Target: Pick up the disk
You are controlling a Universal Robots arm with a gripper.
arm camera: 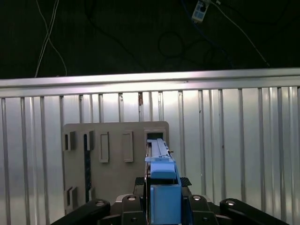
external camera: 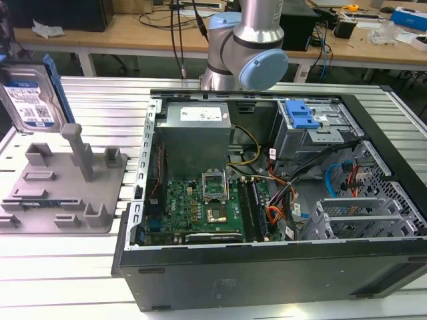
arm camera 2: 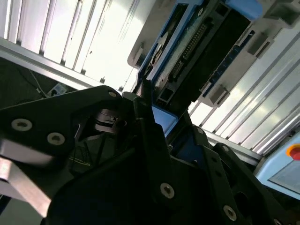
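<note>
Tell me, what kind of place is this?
Probably a robotics lab or workshop for computer assembly. An open computer case lies on a ribbed metal table beside a grey fixture, the disk is held upright above it, and cluttered workbenches stand behind.

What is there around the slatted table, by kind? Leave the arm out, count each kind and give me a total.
Disk, held in the gripper above the fixture: 1
Grey fixture with upright posts: 1
Open computer case: 1
Grey power supply inside the case: 1
Total: 4
</note>
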